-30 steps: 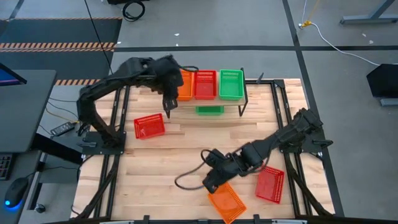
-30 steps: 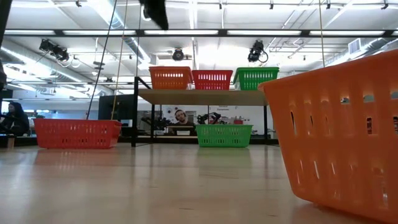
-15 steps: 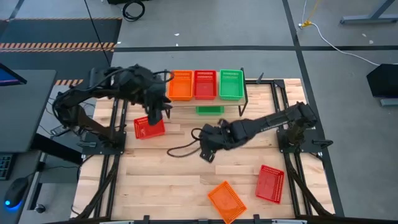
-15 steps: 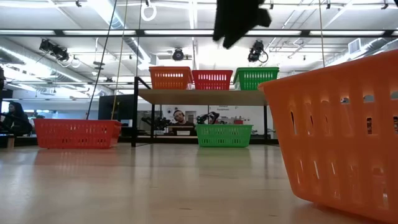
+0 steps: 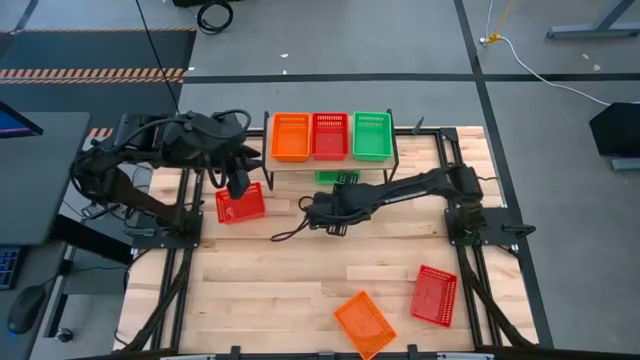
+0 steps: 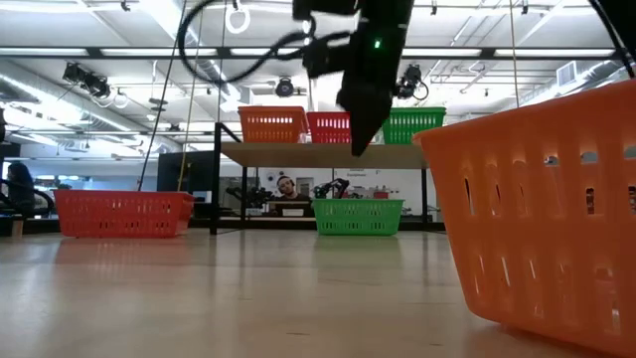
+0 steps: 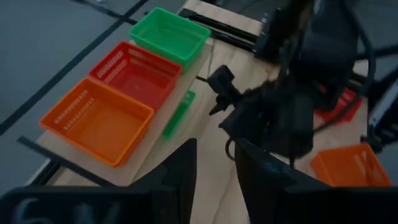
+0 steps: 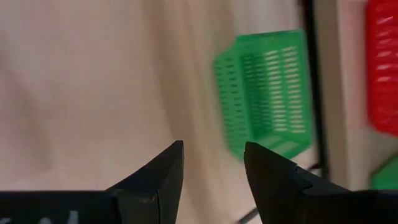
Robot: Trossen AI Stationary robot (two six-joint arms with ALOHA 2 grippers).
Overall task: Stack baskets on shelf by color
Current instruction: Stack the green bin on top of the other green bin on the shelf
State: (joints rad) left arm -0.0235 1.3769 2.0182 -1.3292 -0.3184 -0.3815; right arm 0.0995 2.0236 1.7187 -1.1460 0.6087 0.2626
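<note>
Baskets of perforated plastic mesh are spread over the wood-plank surface (image 5: 300,280) and the small shelf (image 5: 395,160) with its light wood top and thin black legs at the far edge. On the shelf top, side by side in a row, sit an orange basket (image 5: 291,136), a red basket (image 5: 329,135) and a green basket (image 5: 371,135). Under the shelf, on the surface, lies a second green basket (image 5: 337,177), seen in the low view between the shelf legs. A second red basket (image 5: 241,203) lies on the surface near the shelf's left end. Near the front edge lie a second orange basket (image 5: 364,323), turned at an angle, and just beside it on the right a third red basket (image 5: 434,294); the two are close but apart.

The left pincer (image 5: 238,187) hangs over the back edge of the red basket by the shelf's left end, its fingers (image 7: 180,171) spread with a gap between them and nothing held. The right arm reaches across the middle of the surface, and the right pincer (image 5: 308,207) hovers in front of the shelf, near the green basket under it; its fingers (image 8: 158,177) are also spread and empty, with that green basket ahead of them in the right wrist view.
</note>
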